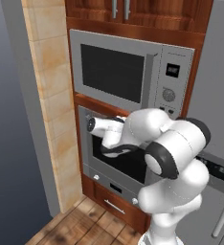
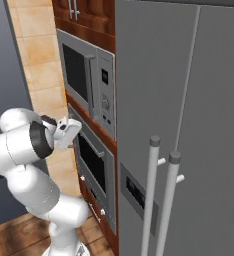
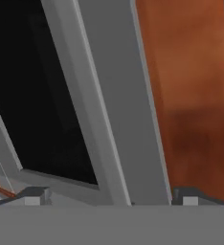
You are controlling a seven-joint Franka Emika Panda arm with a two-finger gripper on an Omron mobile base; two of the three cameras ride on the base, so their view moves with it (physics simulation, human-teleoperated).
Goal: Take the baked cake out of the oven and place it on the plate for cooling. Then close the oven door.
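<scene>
Left base view: the white arm reaches toward the oven (image 1: 115, 158), its hand pressed close to the upper left of the oven door (image 1: 126, 165), which looks shut or nearly so. The microwave (image 1: 128, 74) sits at twelve o'clock above. The cake is not visible behind the dark glass.

Right base view: the hand hangs at nine o'clock from the door (image 2: 95, 162), just beside its top edge; the refrigerator (image 2: 189, 125) stands at three o'clock. A pull begun off the handle would likely slip and leave the door closed.

Hand view: the gripper (image 3: 111, 197) has its fingertips (image 3: 35, 196) spread wide, grasping nothing, on either side of a grey bar, probably the door's handle. If they clench too shallowly, the bar could slide free as the door swings down.
</scene>
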